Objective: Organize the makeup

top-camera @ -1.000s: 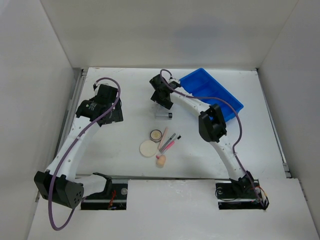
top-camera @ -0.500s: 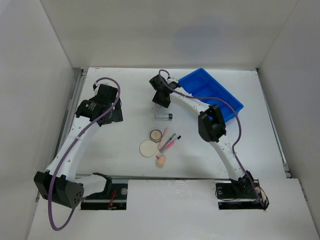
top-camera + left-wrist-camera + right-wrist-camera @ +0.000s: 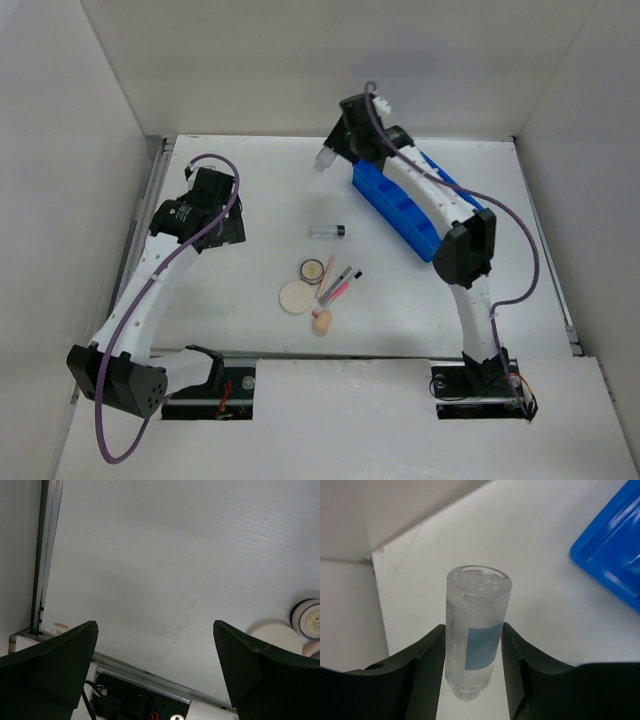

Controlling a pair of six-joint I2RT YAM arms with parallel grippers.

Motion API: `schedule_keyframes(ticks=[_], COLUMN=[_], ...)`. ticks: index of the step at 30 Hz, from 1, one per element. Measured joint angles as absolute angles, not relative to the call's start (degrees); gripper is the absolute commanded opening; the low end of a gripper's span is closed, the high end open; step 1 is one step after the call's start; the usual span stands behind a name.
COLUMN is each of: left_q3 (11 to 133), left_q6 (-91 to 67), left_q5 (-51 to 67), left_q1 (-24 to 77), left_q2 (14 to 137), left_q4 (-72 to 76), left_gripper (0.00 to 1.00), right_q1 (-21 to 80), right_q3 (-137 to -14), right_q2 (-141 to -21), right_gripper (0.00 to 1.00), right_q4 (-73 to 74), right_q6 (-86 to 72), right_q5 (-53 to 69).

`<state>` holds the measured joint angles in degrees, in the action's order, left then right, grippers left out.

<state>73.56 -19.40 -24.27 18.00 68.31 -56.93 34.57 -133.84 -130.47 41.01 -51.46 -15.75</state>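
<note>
Right jaws gripped a clear tube point(image 3: 477, 630) at the worktop's far edge beside the tray point(image 3: 385, 205), likely for dropping in. Left jaws hung spread and empty by the left edge, out of the way.

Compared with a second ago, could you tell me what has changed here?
The right tool, shut on a clear tube, swung from mid-table to the far edge; the blue tray looks shifted. The left arm, the capped tube, compact, puff, pencils and sponge stayed put.
</note>
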Motion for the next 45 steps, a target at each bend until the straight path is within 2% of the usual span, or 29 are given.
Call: schedule_keyframes(ticks=[4, 10, 19, 22, 24, 26, 27, 28, 31, 38, 43, 45], left_q3=[73.56, 73.56, 73.56, 73.56, 73.56, 73.56, 73.56, 73.56, 73.56, 77.06, 86.43, 91.26], left_q6=[-19.4, -19.75, -19.94, -20.01, -20.01, -20.01, -19.99, -19.99, -19.79, -16.71, -13.21, -11.31], left_q5=[-24.23, -24.18, -23.99, -23.97, -23.92, -23.55, -23.16, -22.65, -20.86, -14.76, -13.26, -12.8], left_q1=[18.0, 18.0, 18.0, 18.0, 18.0, 18.0, 18.0, 18.0, 18.0, 20.86, 30.81, 33.98], left_q2=[67.61, 66.59, 66.94, 67.35, 67.66, 67.75, 67.75, 67.75, 67.75, 70.87, 82.3, 88.38], left_q4=[-56.8, -56.38, -56.4, -56.4, -56.4, -56.4, -56.4, -56.4, -56.38, -56.88, -55.51, -55.05], left_gripper=[1.0, 1.0, 1.0, 1.0, 1.0, 1.0, 1.0, 1.0, 1.0, 0.99, 0.86, 0.84], right_q1=[26.17, 15.53, 13.85, 13.56, 13.34, 13.17, 13.15, 13.1, 13.02, 13.04, 13.04, 13.04], right_q3=[-130.39, -129.36, -129.36, -129.36, -129.36, -129.75, -130.19, -131.11, -135.24, -136.9, -123.09, -115.96], right_q2=[-123.74, -124.03, -131.37, -132.86, -133.23, -133.53, -133.69, -134.06, -136.0, -136.07, -124.11, -116.31], right_gripper=[0.4, 0.4, 0.42, 0.46, 0.56, 0.6, 0.64, 0.75, 0.86, 0.85, 0.85, 0.85], right_q4=[37.85, 37.3, 39.13, 40.1, 40.49, 40.58, 40.49, 40.51, 40.47, 40.6, 40.73, 40.82], right_q6=[-51.4, -50.5, -49.39, -49.04, -48.84, -48.6, -48.38, -48.18, -47.33, -45.52, -43.07, -42.22], right_q5=[-13.61, -13.65, -10.04, -9.43, -9.32, -9.19, -9.06, -8.97, -8.51, -7.62, -9.1, -10.66])
